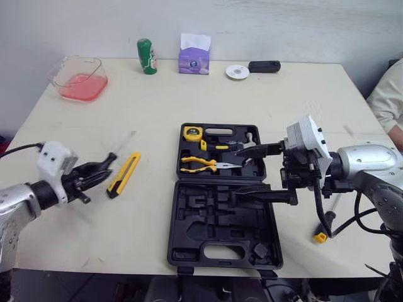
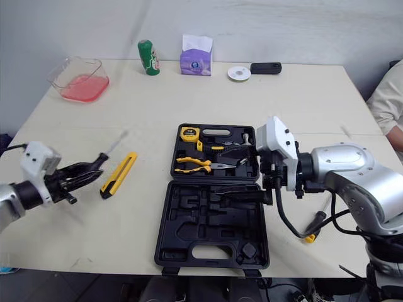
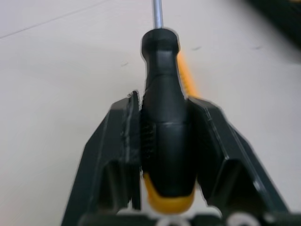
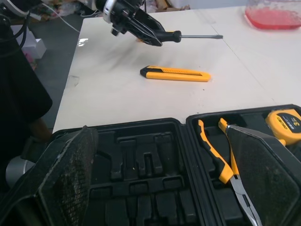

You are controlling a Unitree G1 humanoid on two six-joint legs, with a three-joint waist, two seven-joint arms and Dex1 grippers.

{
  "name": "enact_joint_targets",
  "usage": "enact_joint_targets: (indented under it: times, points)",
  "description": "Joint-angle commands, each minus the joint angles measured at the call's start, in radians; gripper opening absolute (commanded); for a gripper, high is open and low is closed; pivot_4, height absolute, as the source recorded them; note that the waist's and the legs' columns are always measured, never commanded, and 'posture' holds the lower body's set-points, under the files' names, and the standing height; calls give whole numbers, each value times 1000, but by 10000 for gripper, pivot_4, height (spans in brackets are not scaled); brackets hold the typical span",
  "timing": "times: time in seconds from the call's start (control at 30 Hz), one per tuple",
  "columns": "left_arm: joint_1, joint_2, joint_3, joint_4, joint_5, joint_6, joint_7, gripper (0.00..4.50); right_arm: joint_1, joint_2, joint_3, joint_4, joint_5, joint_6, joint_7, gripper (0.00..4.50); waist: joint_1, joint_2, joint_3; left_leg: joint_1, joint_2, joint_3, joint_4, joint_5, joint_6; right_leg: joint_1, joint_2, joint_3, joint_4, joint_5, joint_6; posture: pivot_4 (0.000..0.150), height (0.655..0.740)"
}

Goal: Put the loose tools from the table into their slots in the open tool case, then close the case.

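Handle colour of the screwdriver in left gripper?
Screwdriver handle: black, yellow butt end; best in left wrist view.

Our head's eyes look down over the cream bench, sharing the open black plastic tool case toward 6 o'clock; our right wrist camera views it closely.

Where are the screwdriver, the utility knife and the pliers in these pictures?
screwdriver (image 3: 162, 117), left wrist view, on its black handle.
utility knife (image 1: 123, 174), left eye view, on the middle of its yellow body.
pliers (image 4: 212, 149), right wrist view, on one handle.
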Motion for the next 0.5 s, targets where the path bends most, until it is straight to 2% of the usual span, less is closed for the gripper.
enact_joint_targets:
  times: [0.03,0.1,0.17,0.23,0.3,0.4,0.5]
  points:
    - [-126,82,-184,-82,-40,2,-176,10646,50,14,-21,-68,15,0,-39,45000,0,1,0,0,0,1,0,0,0,0,0,1,0,0,0,1500,7244]
    - [-172,102,-230,-62,-27,5,-193,10646,62,16,-23,-82,19,3,-50,45000,-5,2,1,0,-1,2,0,0,0,0,1,1,1,0,0,1500,7244]
    - [-297,89,-341,-1,25,3,-213,10646,96,15,-37,-114,33,15,-70,45000,-9,2,1,1,0,4,0,0,0,0,3,2,2,0,0,1500,7244]
    - [-518,-4,-547,111,142,22,-213,10646,197,5,-67,-168,29,19,-97,45000,6,0,1,1,0,3,1,2,-1,0,6,-1,2,0,0,1500,7244]
    - [-655,-94,-685,190,220,41,-212,10646,282,1,-101,-210,24,18,-125,45000,28,0,2,1,-2,3,3,3,0,2,17,-5,2,1,1,1500,7244]
    - [-740,-150,-785,256,269,28,-275,10646,360,-5,-134,-245,18,19,-162,45000,39,-1,2,0,-2,5,5,1,2,2,16,-3,1,2,4,1500,7244]
    - [-811,-208,-836,332,294,24,-322,10646,469,-20,-134,-226,-63,-19,-170,45000,33,-1,2,0,0,9,7,0,5,1,17,0,0,3,6,1500,7244]
